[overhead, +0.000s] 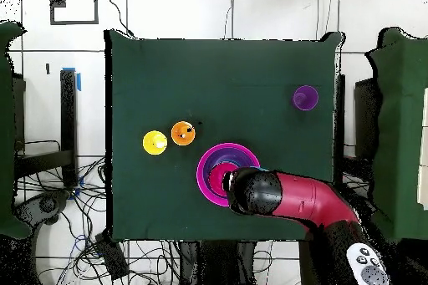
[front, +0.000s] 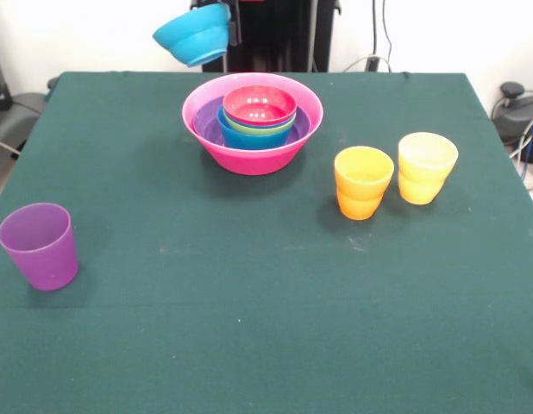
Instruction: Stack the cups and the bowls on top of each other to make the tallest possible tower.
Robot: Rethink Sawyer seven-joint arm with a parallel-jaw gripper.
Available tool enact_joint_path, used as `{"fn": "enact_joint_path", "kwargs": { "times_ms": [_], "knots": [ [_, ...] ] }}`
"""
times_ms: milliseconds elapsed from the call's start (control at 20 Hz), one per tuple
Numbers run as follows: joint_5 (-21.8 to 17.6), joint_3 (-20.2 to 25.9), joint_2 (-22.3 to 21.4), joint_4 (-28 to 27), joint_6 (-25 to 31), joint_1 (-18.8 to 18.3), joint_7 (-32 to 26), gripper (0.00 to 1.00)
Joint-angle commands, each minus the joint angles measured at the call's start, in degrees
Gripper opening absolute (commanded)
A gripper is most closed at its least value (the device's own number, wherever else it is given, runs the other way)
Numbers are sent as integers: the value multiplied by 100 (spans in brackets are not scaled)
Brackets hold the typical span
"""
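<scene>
The red arm [overhead: 305,201] overlaps the hot-pink bowl [overhead: 206,167]; three cups stand apart.

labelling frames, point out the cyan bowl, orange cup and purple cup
cyan bowl [front: 194,36]: front view, outer wall
orange cup [front: 363,183]: front view, side wall
purple cup [front: 40,246]: front view, side wall

Three cups: one purple [front: 39,245], one orange [front: 362,182], one yellow [front: 426,166]. Six bowls visible: hot-pink [front: 252,157], purple [front: 208,126], blue [front: 249,138], lime green [front: 260,128], red-pink [front: 260,106], cyan [front: 192,34].
</scene>
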Motion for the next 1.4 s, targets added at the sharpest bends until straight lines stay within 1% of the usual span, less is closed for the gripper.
{"fn": "enact_joint_path", "kwargs": {
  "times_ms": [50,400,850,1050,1400],
  "knots": [
    [199,-54,250,345,-484,292,1038,0],
    [265,-151,289,469,-742,543,1367,0],
    [434,-273,271,546,-858,868,1696,0],
    [471,-331,329,553,-968,1017,1854,0],
    [494,-362,435,557,-1126,1062,1868,0]
  ]
}}
